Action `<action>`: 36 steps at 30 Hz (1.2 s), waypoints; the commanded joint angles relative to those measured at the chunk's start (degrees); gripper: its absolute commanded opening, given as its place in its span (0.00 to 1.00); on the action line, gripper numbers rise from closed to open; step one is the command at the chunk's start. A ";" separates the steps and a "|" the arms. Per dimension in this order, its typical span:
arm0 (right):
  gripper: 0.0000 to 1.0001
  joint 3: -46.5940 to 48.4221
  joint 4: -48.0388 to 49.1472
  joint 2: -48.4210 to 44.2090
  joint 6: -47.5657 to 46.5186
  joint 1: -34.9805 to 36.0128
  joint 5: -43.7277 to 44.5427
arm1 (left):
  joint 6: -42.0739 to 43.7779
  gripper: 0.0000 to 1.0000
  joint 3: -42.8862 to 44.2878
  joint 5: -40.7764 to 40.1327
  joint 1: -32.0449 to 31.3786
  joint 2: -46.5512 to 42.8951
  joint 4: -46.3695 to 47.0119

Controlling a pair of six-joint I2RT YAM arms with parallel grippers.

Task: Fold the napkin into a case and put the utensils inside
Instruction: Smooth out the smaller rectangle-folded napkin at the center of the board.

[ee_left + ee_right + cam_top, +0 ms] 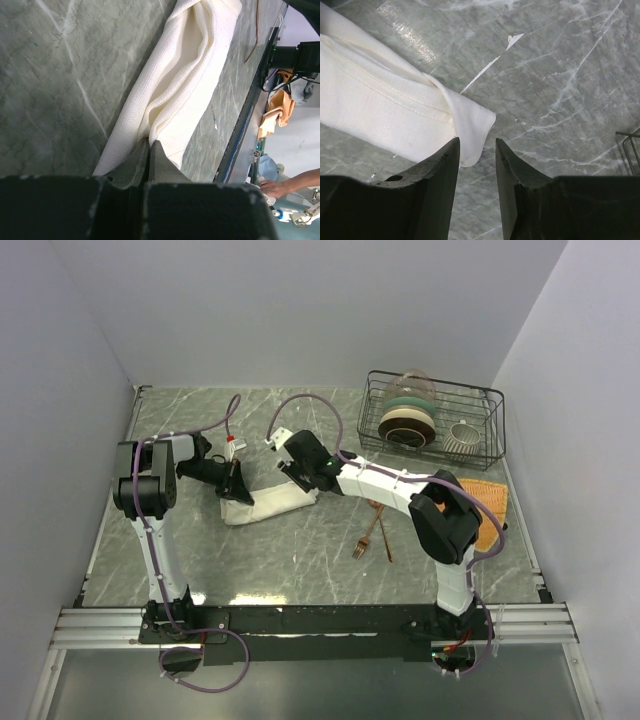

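The napkin lies folded into a long narrow cream-white strip on the marble table, left of centre. My left gripper is at its left end. In the left wrist view the fingers are pressed together with a fold of the napkin pinched at their tips. My right gripper is open over the strip's right end. In the right wrist view the napkin's loose corner lies just ahead of the gap between the fingertips. The copper fork and spoon lie crossed to the right of the napkin.
A black wire rack at the back right holds stacked plates and a ribbed cup. An orange woven mat lies at the right edge, partly behind the right arm. Walls close in the left, back and right.
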 commanded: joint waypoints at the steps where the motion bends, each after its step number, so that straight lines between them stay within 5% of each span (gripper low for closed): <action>1: 0.41 1.72 1.24 1.41 -1.13 0.81 -0.11 | 2.49 0.01 -1.57 -8.56 0.35 0.12 3.23; 15: 0.30 1.37 4.66 6.24 -3.76 2.30 2.52 | 2.66 0.01 -1.84 -8.55 0.35 0.03 3.41; 25: 0.00 -2.76 10.02 7.47 -8.34 4.41 9.73 | 2.66 0.01 -2.28 -8.64 0.44 0.03 3.67; 36: 0.00 -16.01 28.56 8.00 -22.04 10.74 21.24 | 2.23 0.01 -2.01 -8.82 0.62 0.65 3.67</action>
